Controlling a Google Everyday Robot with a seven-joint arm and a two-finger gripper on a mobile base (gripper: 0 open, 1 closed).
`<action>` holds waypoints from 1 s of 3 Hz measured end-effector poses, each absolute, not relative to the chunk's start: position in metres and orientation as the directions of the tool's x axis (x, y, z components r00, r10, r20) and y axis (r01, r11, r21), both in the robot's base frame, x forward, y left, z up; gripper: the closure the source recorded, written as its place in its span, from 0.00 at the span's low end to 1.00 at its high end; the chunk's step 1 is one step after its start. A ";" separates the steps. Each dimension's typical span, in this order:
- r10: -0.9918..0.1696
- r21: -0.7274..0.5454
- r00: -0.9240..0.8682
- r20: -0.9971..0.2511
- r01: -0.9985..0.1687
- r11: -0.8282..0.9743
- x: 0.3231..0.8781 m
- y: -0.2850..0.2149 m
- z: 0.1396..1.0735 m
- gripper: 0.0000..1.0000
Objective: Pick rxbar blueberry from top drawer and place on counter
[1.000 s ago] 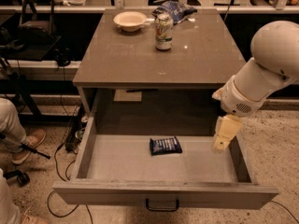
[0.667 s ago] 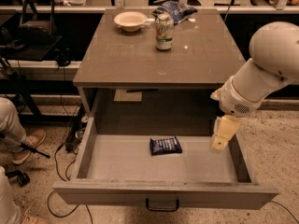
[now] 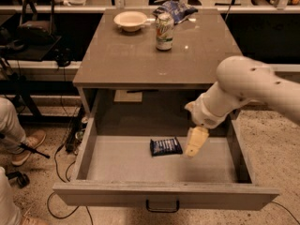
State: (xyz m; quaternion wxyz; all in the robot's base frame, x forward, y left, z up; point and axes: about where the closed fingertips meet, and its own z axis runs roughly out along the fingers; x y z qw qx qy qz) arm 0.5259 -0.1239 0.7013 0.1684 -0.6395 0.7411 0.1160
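Mid-floor of the drawer (image 3: 126, 168) lies the rxbar (image 3: 166, 146) — flat, label up, long side running 9 to 3 o'clock, nothing over it. Not yet grasped.

Gripper (image 3: 196, 142) hangs just beside the bar's 3 o'clock end, tip down, inside the drawer box. Open or closed: cannot tell.

Arm (image 3: 239, 88) comes in from 3 o'clock above the side wall, probably so the wrist can drop from overhead and stay off the counter (image 3: 140, 60) edge. Drawer is pulled well out, which leaves the bar open to a top-down approach.

Counter at 12 o'clock carries a can (image 3: 164, 31), bowl (image 3: 131, 20) and chip bag (image 3: 176, 8) along its far edge — the near half looks the likely place spot.
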 end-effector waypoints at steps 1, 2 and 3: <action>-0.906 -0.037 -0.095 -0.413 -0.992 0.121 0.530 -0.096 0.682 0.00; -0.918 -0.020 -0.055 -0.393 -0.997 0.068 0.527 -0.062 0.664 0.00; -0.941 0.015 -0.050 -0.335 -0.999 0.047 0.531 -0.036 0.629 0.00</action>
